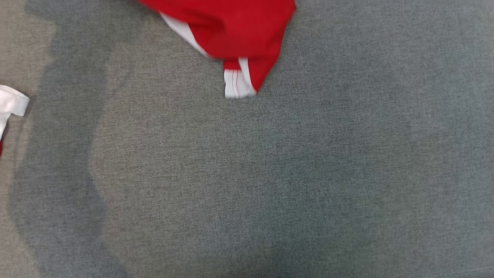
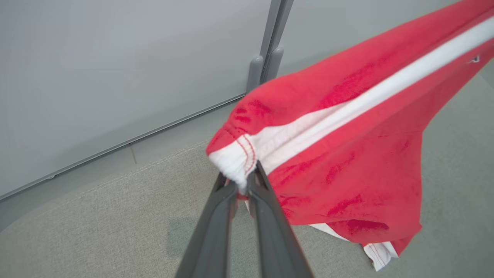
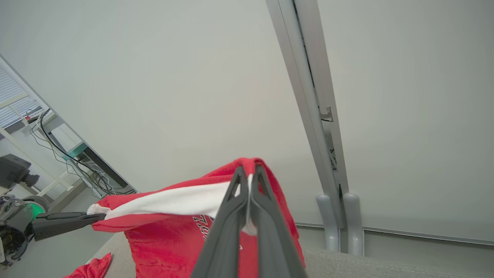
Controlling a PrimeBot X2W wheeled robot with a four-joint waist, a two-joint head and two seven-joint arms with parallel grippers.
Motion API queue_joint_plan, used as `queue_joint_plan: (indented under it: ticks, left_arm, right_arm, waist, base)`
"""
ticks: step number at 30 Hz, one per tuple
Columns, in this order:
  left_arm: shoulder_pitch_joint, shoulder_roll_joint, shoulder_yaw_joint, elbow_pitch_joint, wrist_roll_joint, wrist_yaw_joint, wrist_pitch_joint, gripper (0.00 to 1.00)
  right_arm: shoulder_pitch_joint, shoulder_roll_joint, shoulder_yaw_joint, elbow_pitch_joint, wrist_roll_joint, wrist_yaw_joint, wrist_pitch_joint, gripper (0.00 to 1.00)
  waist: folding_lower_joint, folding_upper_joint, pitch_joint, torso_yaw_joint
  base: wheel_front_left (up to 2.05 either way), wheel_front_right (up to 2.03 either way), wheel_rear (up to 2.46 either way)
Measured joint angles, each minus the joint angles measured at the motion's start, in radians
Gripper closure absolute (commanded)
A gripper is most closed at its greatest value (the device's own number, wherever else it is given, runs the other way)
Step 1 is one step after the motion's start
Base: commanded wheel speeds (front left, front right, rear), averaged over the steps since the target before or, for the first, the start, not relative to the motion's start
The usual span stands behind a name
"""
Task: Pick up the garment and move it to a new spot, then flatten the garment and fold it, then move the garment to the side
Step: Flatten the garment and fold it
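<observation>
Raised and spread apart, the left claw [image 2: 243,184] clamped a white cuff [image 2: 230,162] and the right claw [image 3: 247,173] pinched the far end, holding the fleecy red, white-striped garment [image 2: 347,162] stretched above the grey woven table [image 1: 270,173].

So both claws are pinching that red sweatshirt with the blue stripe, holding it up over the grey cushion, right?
Not quite: the stripe is white, not blue, as the left wrist view shows. Otherwise yes: the left claw and right claw both pinch the red sweatshirt, held up over the grey cushion.
</observation>
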Motion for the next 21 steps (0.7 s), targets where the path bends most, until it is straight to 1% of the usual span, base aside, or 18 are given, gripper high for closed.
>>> queue_joint_plan:
  ticks: [4,5,7,11,15,17,21]
  left_arm:
    - [-0.119,-0.026,-0.016,0.055,0.048,-0.008,-0.058,1.00]
    - [-0.167,-0.030,-0.028,0.082,0.070,-0.010,-0.082,1.00]
    - [-0.205,-0.032,-0.040,0.111,0.096,-0.016,-0.122,1.00]
    - [-0.225,-0.054,-0.058,0.165,0.076,-0.019,-0.141,1.00]
    - [-0.176,-0.059,-0.084,0.179,0.023,-0.022,-0.168,1.00]
    - [-0.119,-0.048,-0.123,0.152,-0.012,-0.025,-0.178,1.00]
    - [0.044,-0.012,-0.189,0.101,-0.113,-0.025,-0.199,1.00]
  right_arm:
    - [-0.109,0.006,0.002,0.047,0.017,0.000,-0.073,1.00]
    - [-0.147,0.004,0.014,0.061,0.013,0.000,-0.119,1.00]
    - [-0.168,0.002,0.022,0.070,0.014,0.000,-0.170,1.00]
    - [-0.177,-0.013,0.064,0.083,0.035,0.000,-0.196,1.00]
    - [-0.153,-0.038,0.137,0.099,0.045,0.000,-0.183,1.00]
    - [-0.114,-0.046,0.183,0.091,0.061,0.000,-0.164,1.00]
    - [0.009,-0.086,0.270,0.064,0.093,0.000,-0.129,1.00]
  waist:
    - [0.0001,0.0000,0.021,-0.006]
    - [0.0000,0.0000,0.022,-0.005]
    - [0.0001,0.0000,0.023,-0.005]
    - [0.0001,0.0000,0.022,0.003]
    - [0.0001,0.0000,0.020,0.010]
    - [0.0001,0.0000,0.010,0.012]
    - [0.0001,0.0000,-0.029,0.018]
  base:
    - [0.00,0.00,0.00]
    - [0.00,0.00,0.00]
    - [0.00,0.00,0.00]
    - [0.00,0.00,0.00]
    - [0.00,0.00,0.00]
    - [0.00,0.00,0.00]
    - [0.00,0.00,0.00]
